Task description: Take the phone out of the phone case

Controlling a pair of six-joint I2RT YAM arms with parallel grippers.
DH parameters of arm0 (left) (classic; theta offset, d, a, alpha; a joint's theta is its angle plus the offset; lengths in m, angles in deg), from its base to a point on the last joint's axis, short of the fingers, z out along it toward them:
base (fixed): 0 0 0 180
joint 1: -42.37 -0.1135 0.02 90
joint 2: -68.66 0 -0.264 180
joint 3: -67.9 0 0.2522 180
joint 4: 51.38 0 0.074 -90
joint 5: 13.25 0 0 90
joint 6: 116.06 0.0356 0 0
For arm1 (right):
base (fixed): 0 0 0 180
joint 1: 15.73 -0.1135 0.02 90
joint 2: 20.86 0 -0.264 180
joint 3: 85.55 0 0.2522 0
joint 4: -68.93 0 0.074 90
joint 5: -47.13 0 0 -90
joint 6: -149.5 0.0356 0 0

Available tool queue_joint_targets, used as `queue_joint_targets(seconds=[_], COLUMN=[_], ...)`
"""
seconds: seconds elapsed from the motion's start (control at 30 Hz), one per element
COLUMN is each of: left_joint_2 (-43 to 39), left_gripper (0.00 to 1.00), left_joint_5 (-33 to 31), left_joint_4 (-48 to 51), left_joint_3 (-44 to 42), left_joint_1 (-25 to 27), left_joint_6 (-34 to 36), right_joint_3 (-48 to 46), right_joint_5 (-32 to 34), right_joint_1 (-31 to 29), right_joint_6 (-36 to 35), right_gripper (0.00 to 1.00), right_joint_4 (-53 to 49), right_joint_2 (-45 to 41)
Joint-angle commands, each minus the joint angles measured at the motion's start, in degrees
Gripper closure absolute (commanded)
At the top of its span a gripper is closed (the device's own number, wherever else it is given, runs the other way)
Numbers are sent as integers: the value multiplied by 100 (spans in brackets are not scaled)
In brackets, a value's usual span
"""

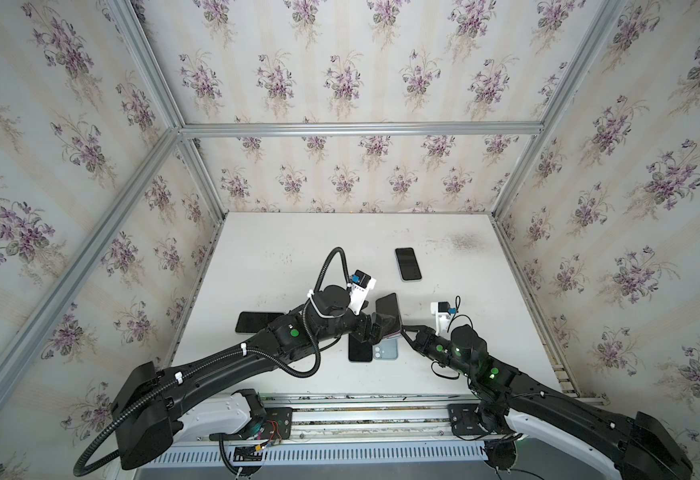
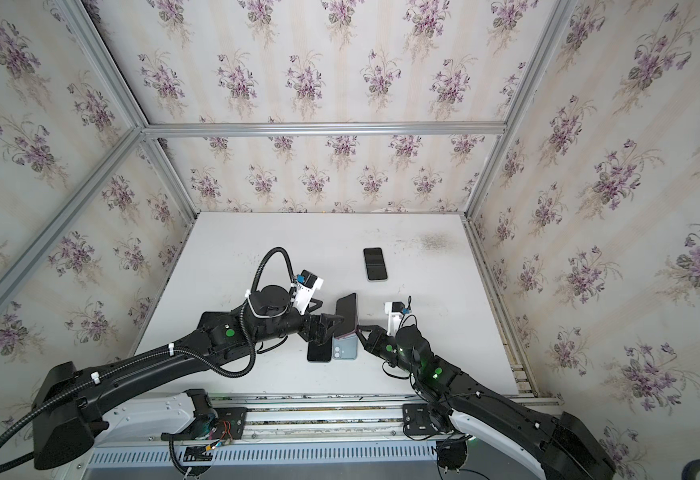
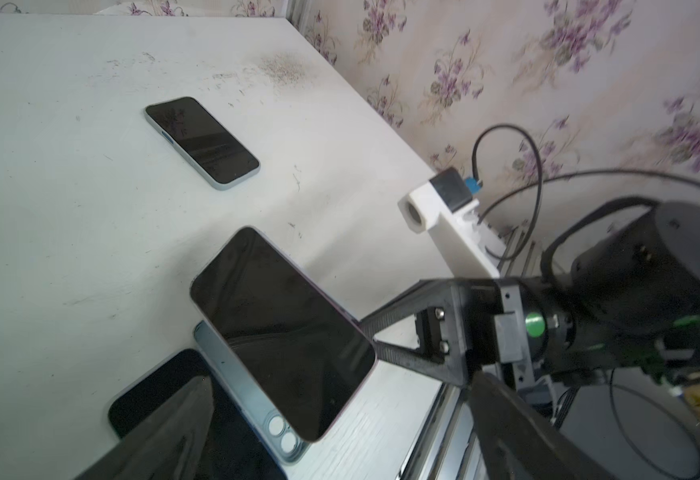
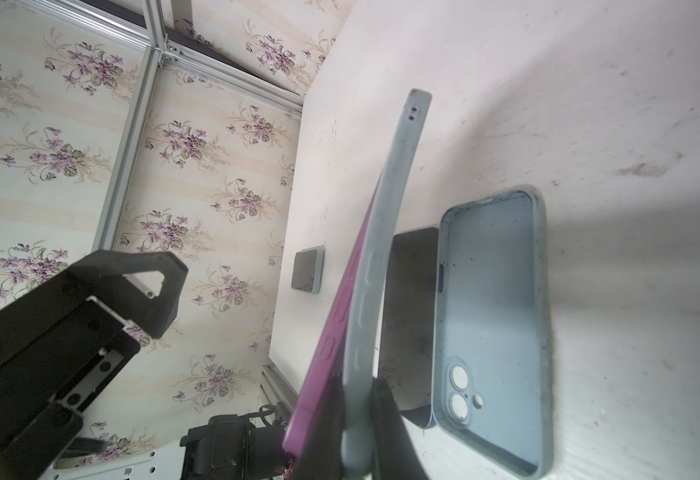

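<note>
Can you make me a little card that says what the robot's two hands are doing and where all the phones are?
left gripper: open, close beside the lifted phone
right gripper: shut on one end of the grey case, holding it above the table
purple phone: dark screen, peeling away from the grey case along one side, not fully out
empty blue case: lying open side up
black phone: flat, right beside the empty case
far phone: alone at the back
side phone: partly hidden by the left arm
</note>
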Motion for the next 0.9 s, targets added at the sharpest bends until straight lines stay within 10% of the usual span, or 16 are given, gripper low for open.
queue_joint_targets(seconds=[0.0, 0.87], left_joint_2=[50, 1813], left_gripper=[2, 13], left_joint_5=[-766, -2061], left_joint_4=[753, 1159], left_joint_3=[137, 1227], left_joint_1=[300, 1091], left_joint_6=[894, 1208], right_joint_3=[56, 54], right_joint_5=[82, -15], right_joint_1=[-7, -8], right_joint_6=[-16, 67], right_gripper=[100, 100], right_joint_4=[271, 332], right_joint_2=[-38, -113])
